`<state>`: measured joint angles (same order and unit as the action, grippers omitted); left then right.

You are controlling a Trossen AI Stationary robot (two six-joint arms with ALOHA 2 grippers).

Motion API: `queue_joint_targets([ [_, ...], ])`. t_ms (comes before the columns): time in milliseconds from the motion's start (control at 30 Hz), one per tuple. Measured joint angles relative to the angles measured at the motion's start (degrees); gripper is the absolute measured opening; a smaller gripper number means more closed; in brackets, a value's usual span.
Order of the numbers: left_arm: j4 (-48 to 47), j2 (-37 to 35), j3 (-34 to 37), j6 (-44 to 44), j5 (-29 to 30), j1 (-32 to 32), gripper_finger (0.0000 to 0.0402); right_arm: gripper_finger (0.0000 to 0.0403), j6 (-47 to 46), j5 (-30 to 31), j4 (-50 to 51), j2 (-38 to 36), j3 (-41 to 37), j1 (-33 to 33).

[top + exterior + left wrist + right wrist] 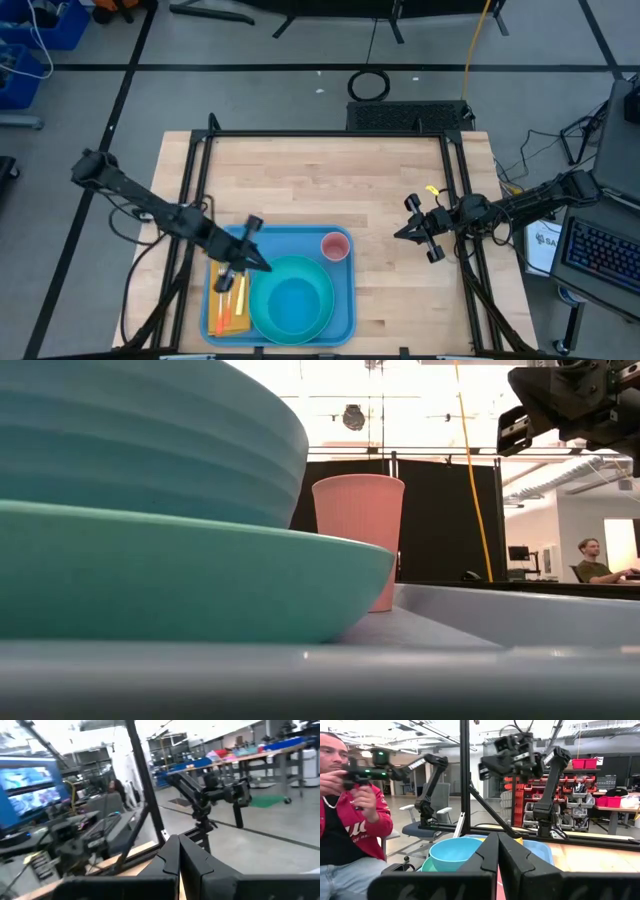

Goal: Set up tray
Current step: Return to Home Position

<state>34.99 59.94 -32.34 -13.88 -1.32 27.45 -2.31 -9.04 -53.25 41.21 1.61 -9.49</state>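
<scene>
my left gripper (258,263) hangs over the large flat blue plastic tray (343,300), jaws closed. my right gripper (403,232), also closed, hovers near it.

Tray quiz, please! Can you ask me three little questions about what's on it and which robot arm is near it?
1. True or false: the pink cup stands on the blue tray, next to the green plate.
2. What sits on the green plate? A: the blue bowl. B: the pink cup. C: nothing.
3. Fill in: in the high view, the ___ arm's end effector shows over the tray.

Key: 1 true. 2 A. 3 left; the left end effector is over the tray's left side.
</scene>
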Motion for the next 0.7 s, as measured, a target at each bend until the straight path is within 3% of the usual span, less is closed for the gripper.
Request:
queue_joint_targets([
  [300, -2.29, -18.3, 13.42, 0.46, 10.95, 2.02, 0.0, 0.0, 0.0, 0.0, 0.0, -0.02, 0.0, 0.01],
  [700, -3.83, -35.12, 23.93, -0.86, 16.44, 4.93, 0.0002, 0.0, -0.01, 0.0, -0.03, -0.02, -0.02, 0.01],
])
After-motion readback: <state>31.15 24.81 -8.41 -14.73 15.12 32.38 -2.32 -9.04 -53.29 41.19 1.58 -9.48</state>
